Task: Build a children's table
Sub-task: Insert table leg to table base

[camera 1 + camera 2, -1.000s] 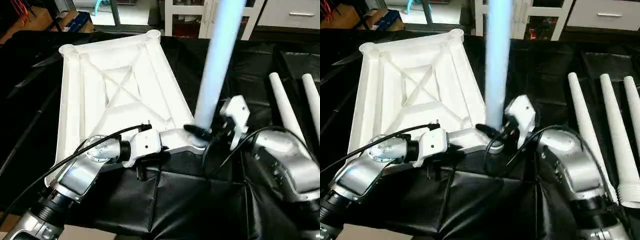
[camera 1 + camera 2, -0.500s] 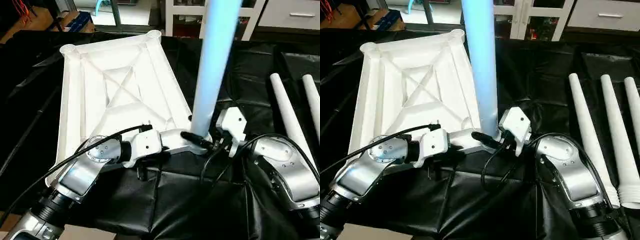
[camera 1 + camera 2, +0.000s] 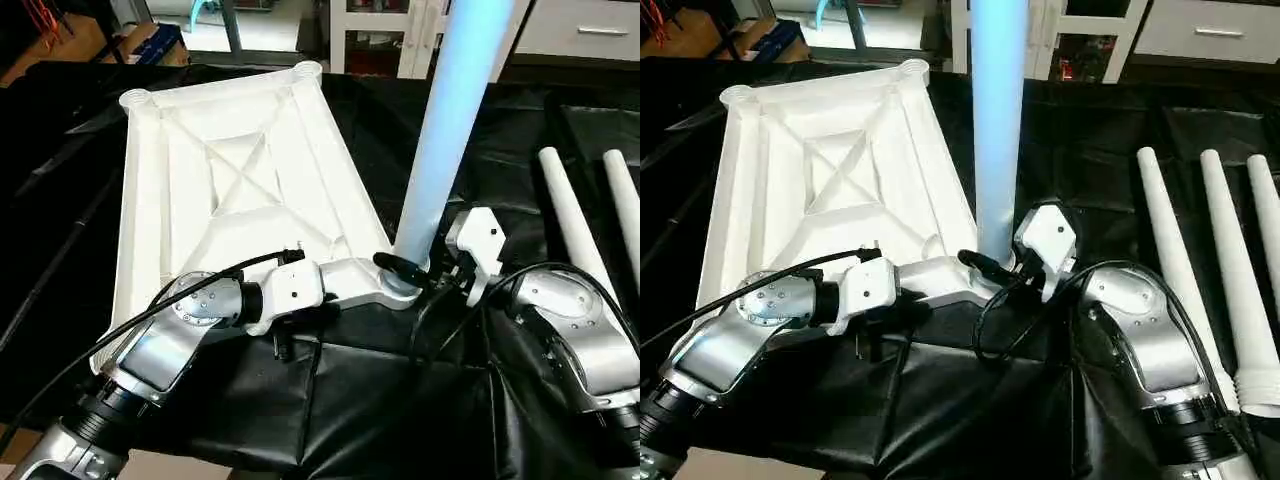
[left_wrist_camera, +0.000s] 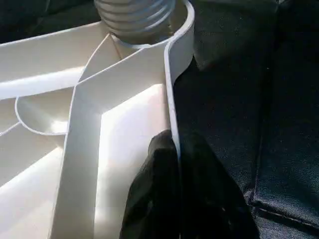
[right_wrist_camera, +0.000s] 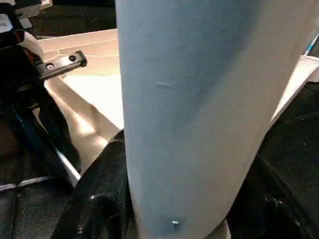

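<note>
Leg [image 3: 998,120] stands upright in the near right corner socket of the top [image 3: 820,190]. Right gripper [image 3: 992,266] is clamped on its base to seat it; left gripper [image 4: 172,189] pinches the rim, steadying the top.

A black cloth [image 3: 970,400] carries the white table top [image 3: 830,170] and three loose legs [image 3: 1175,270].

Black cloth [image 3: 970,420] over the work surface, white shelving unit [image 3: 1080,30] behind, drawer front [image 3: 1220,30]

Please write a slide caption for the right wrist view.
Right end effector gripping an upright table leg beside the white table top.
</note>
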